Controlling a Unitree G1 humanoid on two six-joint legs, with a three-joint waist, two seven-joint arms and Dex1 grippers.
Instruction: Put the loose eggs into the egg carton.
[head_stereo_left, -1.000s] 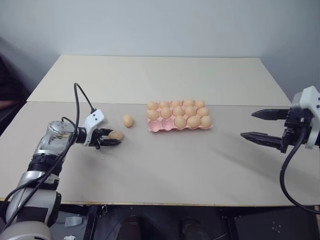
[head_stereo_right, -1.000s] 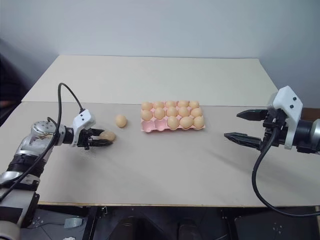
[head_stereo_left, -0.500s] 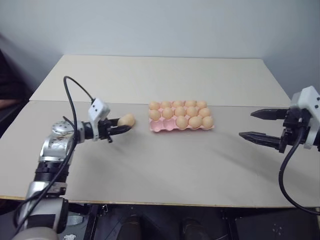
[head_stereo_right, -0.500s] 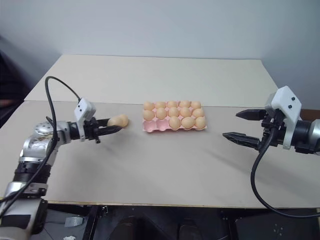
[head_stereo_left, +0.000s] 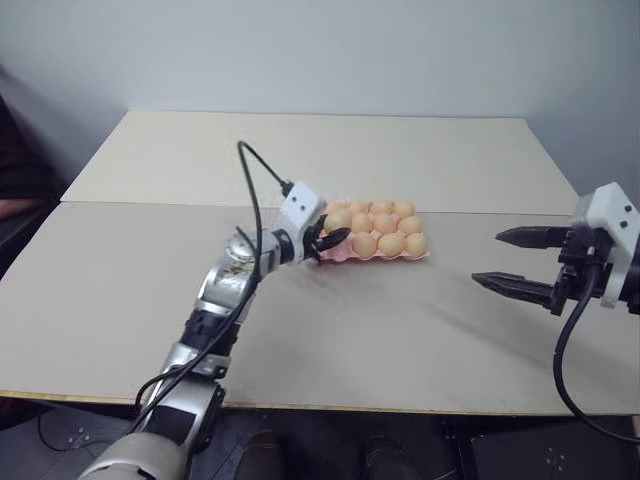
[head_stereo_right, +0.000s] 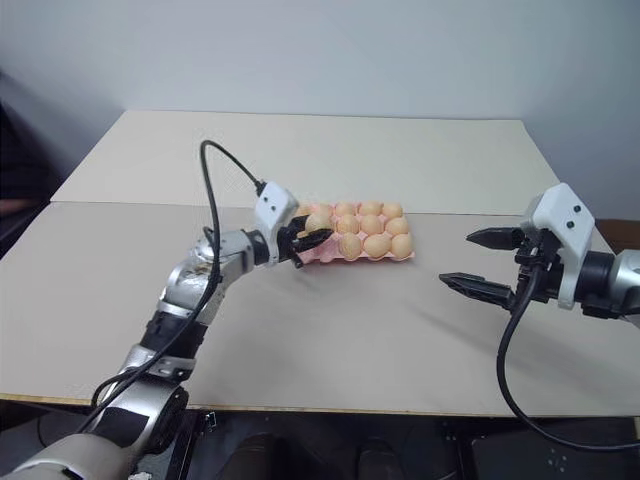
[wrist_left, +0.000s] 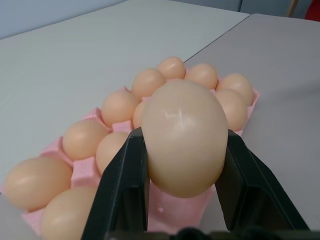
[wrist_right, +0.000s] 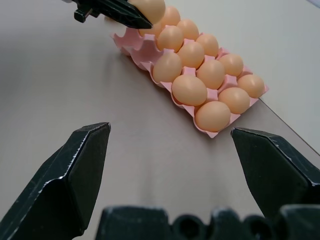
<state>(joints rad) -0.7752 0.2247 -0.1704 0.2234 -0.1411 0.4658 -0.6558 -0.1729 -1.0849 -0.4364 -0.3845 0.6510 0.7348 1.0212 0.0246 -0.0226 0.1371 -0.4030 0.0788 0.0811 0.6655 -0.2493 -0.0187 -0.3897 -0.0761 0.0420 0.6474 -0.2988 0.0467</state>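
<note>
My left gripper (head_stereo_left: 328, 237) is shut on a tan-orange loose egg (wrist_left: 184, 137) and holds it just above the left end of the pale pink egg carton (head_stereo_left: 345, 259). The two black fingers (wrist_left: 125, 190) clamp the egg's sides. Several eggs fill most of the carton's cups, while two cups in the front row at its left end (wrist_right: 132, 47) show bare pink. To the right of the carton, my right gripper (head_stereo_left: 486, 257) hovers over the table, open and empty, pointing toward the carton (wrist_right: 207, 131).
The carton lies near the middle of a wide beige table (head_stereo_left: 330, 330), just in front of a seam line (head_stereo_left: 150, 205) running across it. A black cable (head_stereo_left: 250, 190) loops above the left forearm. Bare tabletop lies between the right gripper and the carton.
The left arm has swung to the right and slightly up, carrying the egg from the left part of the table to the carton's left end. The right gripper has stayed in place, open.
</note>
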